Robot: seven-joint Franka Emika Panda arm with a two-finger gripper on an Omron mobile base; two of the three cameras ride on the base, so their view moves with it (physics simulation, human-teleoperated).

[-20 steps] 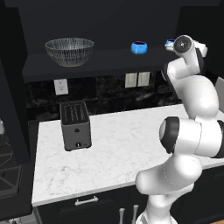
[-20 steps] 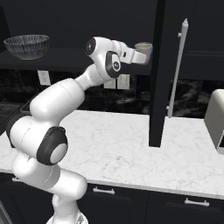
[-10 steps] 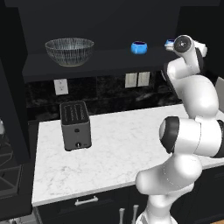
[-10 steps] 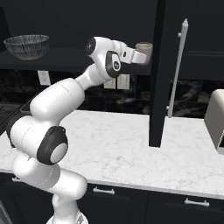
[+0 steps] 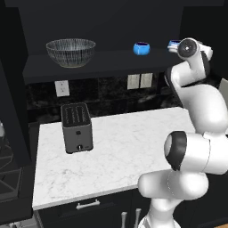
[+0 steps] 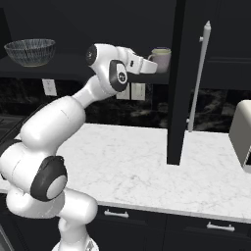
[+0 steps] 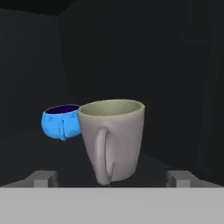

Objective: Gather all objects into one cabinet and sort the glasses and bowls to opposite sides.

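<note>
Beige cup (image 7: 113,140): upright on the dark shelf (image 5: 102,62) of the black wall cabinet, handle turned toward me. Just behind it on one side sits a small blue cup (image 7: 61,121); in the hand view the two overlap, so I cannot tell whether they touch. The base views put the cup at the shelf's door end, beside the tall door (image 6: 176,83) with its white bar handle (image 6: 198,73).

My gripper (image 7: 113,178): jaws spread wide, one fingertip (image 7: 43,177) well out on each side of the cup, gripping nothing. The cup stands on its own.

Step in hand, as I judge it: the cup is set down; I now need to back out cleanly.

- Retreat straight along my approach line, level with the shelf; no sideways drift, since the handle points at me and a fingertip could catch it.
- Keep the jaws wide until I am past the shelf edge.
- Mind the door close by my wrist side.

Further along the shelf: second blue cup (image 5: 141,48), then the clear glass bowl (image 5: 71,51) at the far end. The cup lies next to another cup, so the sorting is probably finished. Toaster (image 5: 76,127) on the counter, not mine to move.
</note>
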